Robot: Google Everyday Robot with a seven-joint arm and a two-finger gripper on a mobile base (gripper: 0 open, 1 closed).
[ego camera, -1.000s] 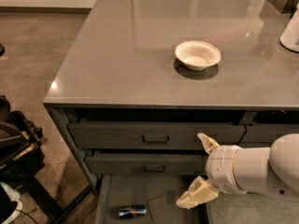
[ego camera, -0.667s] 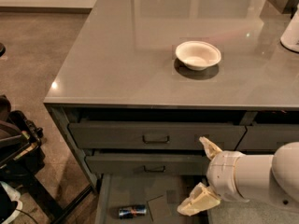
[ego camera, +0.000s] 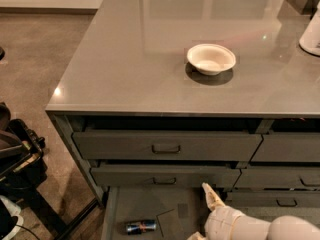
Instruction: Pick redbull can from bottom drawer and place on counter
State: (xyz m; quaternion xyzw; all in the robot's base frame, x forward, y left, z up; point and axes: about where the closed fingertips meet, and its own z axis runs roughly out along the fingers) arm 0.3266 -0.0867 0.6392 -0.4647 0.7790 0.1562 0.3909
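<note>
The redbull can [ego camera: 140, 227] lies on its side on the flat grey floor of the open bottom drawer [ego camera: 165, 204], at the lower edge of the view. My gripper [ego camera: 199, 212] is over the drawer, just right of the can and apart from it. Its white fingers [ego camera: 212, 199] are spread open with nothing between them, and the lower one is cut off by the frame edge. The counter [ego camera: 150, 59] is the glossy grey top above the drawers.
A white bowl [ego camera: 211, 59] sits on the counter right of centre. A white appliance [ego camera: 312, 34] stands at the counter's right edge. Two grey-fronted drawers with small handles [ego camera: 166, 147] are above the open one. Dark equipment [ego camera: 15, 159] stands on the floor at the left.
My gripper has dropped lower, from in front of the middle drawer front down into the open bottom drawer, nearer the can. The can and bowl have not moved.
</note>
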